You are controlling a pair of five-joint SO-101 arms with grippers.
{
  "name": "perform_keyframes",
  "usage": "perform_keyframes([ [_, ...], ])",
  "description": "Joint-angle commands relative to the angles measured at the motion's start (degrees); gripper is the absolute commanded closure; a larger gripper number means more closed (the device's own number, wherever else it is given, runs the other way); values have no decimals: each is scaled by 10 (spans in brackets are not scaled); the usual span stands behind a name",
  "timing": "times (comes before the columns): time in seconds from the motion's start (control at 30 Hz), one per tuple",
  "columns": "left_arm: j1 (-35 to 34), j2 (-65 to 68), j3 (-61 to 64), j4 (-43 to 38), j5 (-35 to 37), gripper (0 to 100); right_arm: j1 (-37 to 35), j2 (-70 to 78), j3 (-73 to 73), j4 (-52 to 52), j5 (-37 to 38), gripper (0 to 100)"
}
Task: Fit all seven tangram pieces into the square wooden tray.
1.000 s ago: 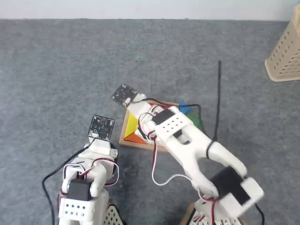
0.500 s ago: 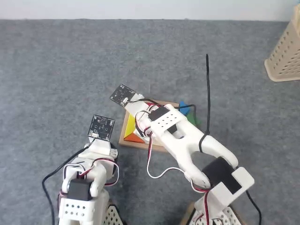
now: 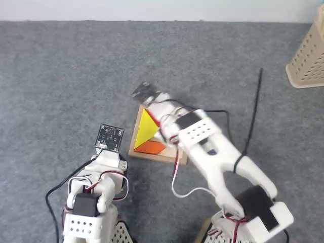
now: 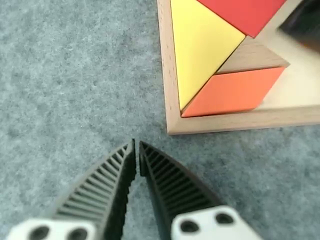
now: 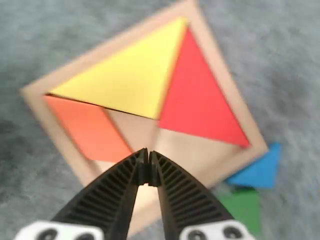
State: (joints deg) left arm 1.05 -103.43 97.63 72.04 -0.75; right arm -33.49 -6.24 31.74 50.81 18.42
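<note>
The square wooden tray (image 3: 132, 150) lies mid-table and holds a yellow triangle (image 3: 145, 129), a red triangle (image 5: 197, 100) and an orange parallelogram (image 3: 150, 147). My right gripper (image 5: 148, 152) hangs over the tray's bare wooden floor, shut with nothing in it. Just outside one corner of the tray (image 5: 220, 55) lie a blue piece (image 5: 257, 170) and a green piece (image 5: 242, 205). The right arm (image 3: 202, 139) hides them in the high view. My left gripper (image 4: 136, 145) is shut and empty over the carpet, close to the tray's near rim (image 4: 165, 75) beside the orange parallelogram (image 4: 232, 92).
Grey carpet surrounds the tray on all sides. A beige slotted basket (image 3: 309, 55) stands at the far right edge. A black cable (image 3: 253, 116) trails from the right arm across the carpet. The left arm (image 3: 93, 195) sits at the near left.
The right arm has swung and its wrist has shifted toward the tray's right side. It now covers the blue and green pieces and shows more of the yellow triangle. The left arm has kept still.
</note>
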Motion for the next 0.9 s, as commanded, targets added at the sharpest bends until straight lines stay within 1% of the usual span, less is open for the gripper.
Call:
perform_keyframes([
  [0.0,-1,-11,-11,4,5,988,66,-37,-7,23,-5,992],
  [0.17,-1,-11,-11,4,5,988,131,-35,-8,52,-7,992],
  [0.3,-1,-11,-11,4,5,988,146,-34,-8,76,-62,992],
  [0.43,-1,-11,-11,4,5,988,165,-34,-8,99,-86,992],
  [0.57,-1,-11,-11,4,5,988,191,-27,-4,99,-83,991],
  [0.77,-1,-11,-11,4,5,988,190,51,-12,63,-87,991],
  [0.87,-1,-11,-11,4,5,988,195,78,-46,65,-74,991],
])
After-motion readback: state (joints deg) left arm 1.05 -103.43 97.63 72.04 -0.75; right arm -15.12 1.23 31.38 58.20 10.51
